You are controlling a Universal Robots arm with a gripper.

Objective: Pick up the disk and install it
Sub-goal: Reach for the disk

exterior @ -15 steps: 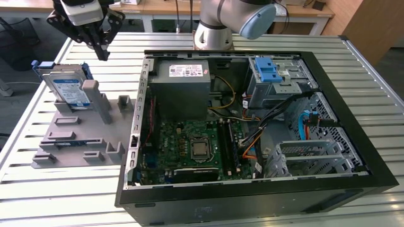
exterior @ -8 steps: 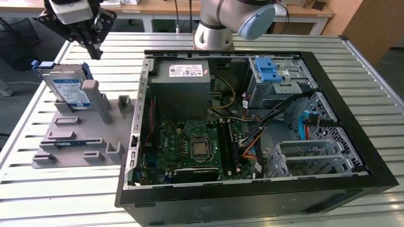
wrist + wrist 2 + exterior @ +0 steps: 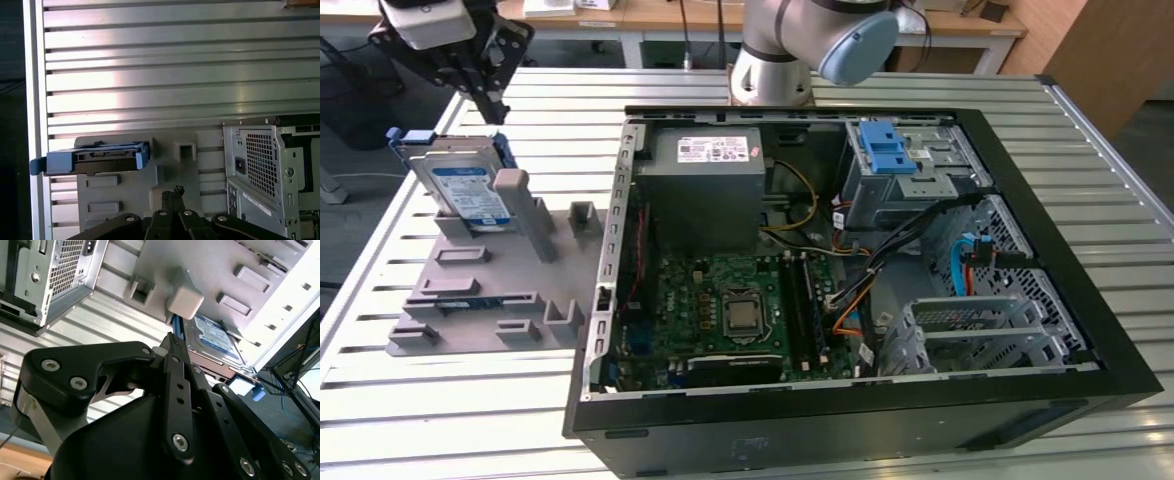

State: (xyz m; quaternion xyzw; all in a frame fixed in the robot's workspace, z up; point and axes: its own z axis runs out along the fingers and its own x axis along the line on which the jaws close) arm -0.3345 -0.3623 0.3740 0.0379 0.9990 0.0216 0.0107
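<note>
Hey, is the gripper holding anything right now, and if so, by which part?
Nothing is held. The gripper hangs empty above the disk, apart from it. The disk stands on edge in the grey fixture.

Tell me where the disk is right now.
The disk stands on edge in the grey fixture at the exterior view's left, beside the open computer case, with the gripper nearby.

Disk (image 3: 467, 190) is seen in silver with a blue-and-white label, framed by a blue bracket (image 3: 60, 162). Holder (image 3: 514, 272) is done in plain grey, table (image 3: 454, 420) in stripy silver slats. Case (image 3: 854, 432) and gripper (image 3: 487, 105) are finished in black, board (image 3: 707, 300) in green.
</note>
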